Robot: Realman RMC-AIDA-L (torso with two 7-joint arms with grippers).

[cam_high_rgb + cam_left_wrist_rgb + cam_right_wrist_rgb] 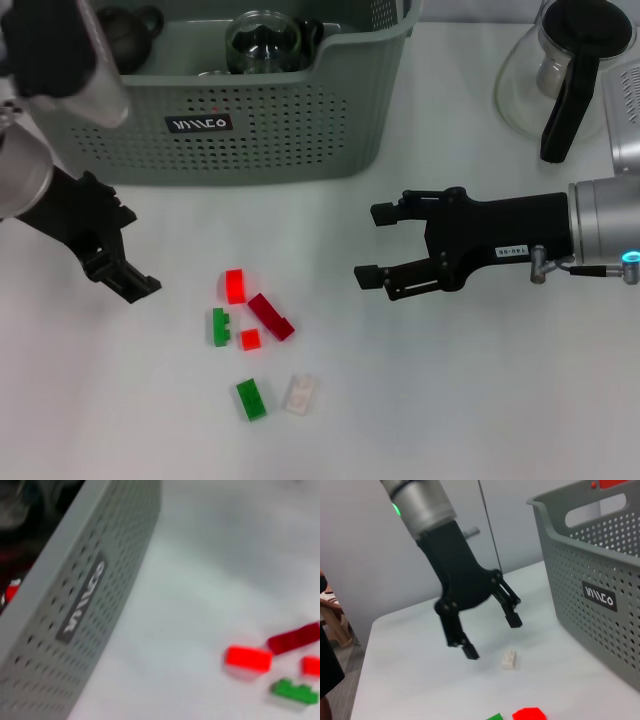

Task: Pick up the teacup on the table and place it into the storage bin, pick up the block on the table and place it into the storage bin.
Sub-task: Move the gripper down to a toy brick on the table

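Note:
The grey-green storage bin (290, 120) stands at the back left, and its perforated wall (90, 605) fills the left part of the left wrist view. A dark rounded vessel (130, 30) and a clear glass one (262, 42) sit inside it; I cannot tell whether either is the teacup. Several blocks lie on the table in front: a red block (235, 285), a dark red one (271, 316), green ones (220, 327) and a whitish one (299, 393). My left gripper (120, 255) hangs open left of the blocks, holding nothing. My right gripper (372, 245) stands open to their right, also holding nothing.
A clear glass pot with a black handle (565, 75) stands at the back right, with a metal object (625, 120) beside it at the right edge. The right wrist view shows the bin's end wall (590, 560) and the whitish block (509, 659).

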